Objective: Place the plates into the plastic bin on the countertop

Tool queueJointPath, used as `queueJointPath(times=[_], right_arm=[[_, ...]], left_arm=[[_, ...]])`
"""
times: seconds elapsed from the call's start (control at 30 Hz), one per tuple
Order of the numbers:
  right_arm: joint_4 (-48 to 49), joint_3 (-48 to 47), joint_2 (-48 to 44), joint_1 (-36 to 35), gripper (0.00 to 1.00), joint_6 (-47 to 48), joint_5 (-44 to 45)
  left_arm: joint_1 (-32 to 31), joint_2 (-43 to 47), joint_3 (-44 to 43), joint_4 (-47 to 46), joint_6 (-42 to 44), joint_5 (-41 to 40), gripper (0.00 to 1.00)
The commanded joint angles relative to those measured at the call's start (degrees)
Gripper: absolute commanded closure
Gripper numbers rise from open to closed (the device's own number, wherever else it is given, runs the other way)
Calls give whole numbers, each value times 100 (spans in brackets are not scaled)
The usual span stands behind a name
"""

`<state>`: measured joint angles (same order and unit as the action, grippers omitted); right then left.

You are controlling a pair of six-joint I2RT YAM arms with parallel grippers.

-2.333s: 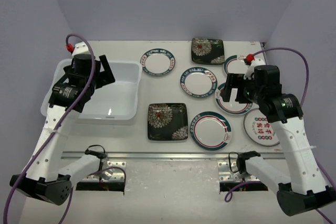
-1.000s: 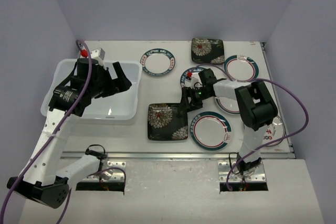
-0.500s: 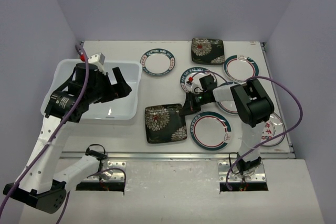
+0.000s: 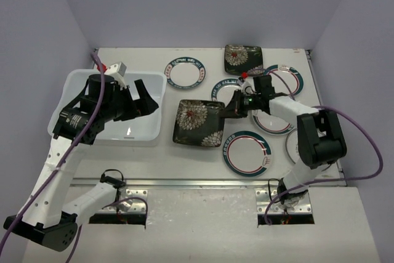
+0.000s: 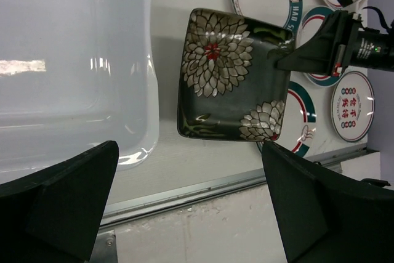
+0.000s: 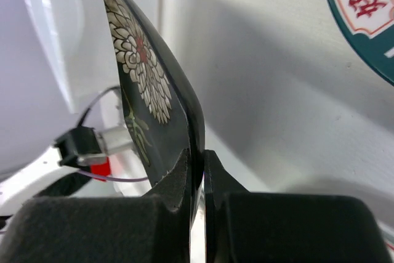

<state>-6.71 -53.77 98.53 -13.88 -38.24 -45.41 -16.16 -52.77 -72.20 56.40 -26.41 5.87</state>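
A square black plate with white flowers [image 4: 198, 122] hangs tilted above the countertop [image 4: 154, 158], just right of the plastic bin [image 4: 132, 130]. My right gripper [image 4: 229, 110] is shut on its right edge. The right wrist view shows that plate [image 6: 148, 72] edge-on, pinched between the right gripper [image 6: 198, 158] fingers. My left gripper [image 4: 144, 93] hovers open over the bin's right half, holding nothing. In the left wrist view the left gripper [image 5: 191, 214] frames the bin [image 5: 61, 60] and the held plate [image 5: 231, 84]. A second square black plate [image 4: 242, 58] lies at the back.
Several round white plates lie on the right half: one at the back [image 4: 184, 72], one far right [image 4: 283, 79], one near the front [image 4: 247, 153]. Others sit under my right arm. A metal rail [image 4: 203, 183] runs along the near edge.
My right gripper has shut on the square plate's right edge, lifted it off the countertop and carried it away from the near edge. The left arm has barely moved.
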Motion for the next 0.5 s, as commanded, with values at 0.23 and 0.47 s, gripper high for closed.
queueJointPath(times=[0.23,0.47], right_arm=[[-1146,-381,-2059,931,100,-210,-1239],[-727,-552,-2361,926,100,-834,-1811]], left_arm=[[-54,-517,114,-1105,-2,1215,0],[-197,-1583,40,-2051,-91,2716,7]])
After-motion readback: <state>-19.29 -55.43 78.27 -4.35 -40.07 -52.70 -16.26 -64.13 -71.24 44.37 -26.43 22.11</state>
